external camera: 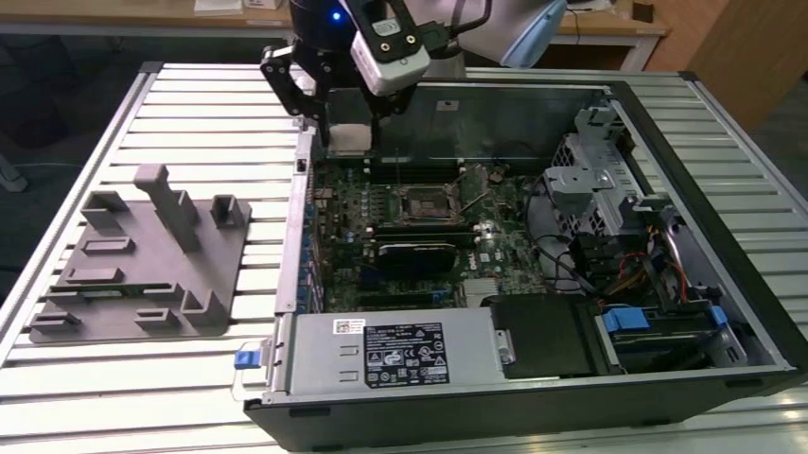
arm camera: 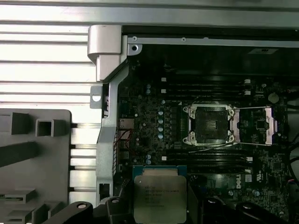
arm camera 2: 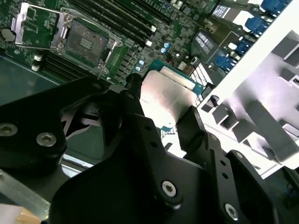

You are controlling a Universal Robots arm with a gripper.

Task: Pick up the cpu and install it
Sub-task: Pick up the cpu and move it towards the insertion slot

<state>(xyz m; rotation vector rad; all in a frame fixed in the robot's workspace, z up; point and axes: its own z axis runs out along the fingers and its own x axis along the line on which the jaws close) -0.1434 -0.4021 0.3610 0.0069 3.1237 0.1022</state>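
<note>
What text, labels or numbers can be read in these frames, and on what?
Nothing reads clearly.
The cpu, held by the gripper: print lines on its lid, too blurred.
Black label on the power supply: too small.
White sticker beside it: too small.

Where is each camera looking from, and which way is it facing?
Exterior view: off the arm, high up, looking down into the open computer case; the gripper shows above its edge.
First wrist view: at the wrist, facing straight down on the motherboard; the gripper's tips show, holding the cpu.
Second wrist view: at the wrist, looking slantwise along the fingers.
Shared: all three see the cpu socket; both wrist views see the cpu.
</note>
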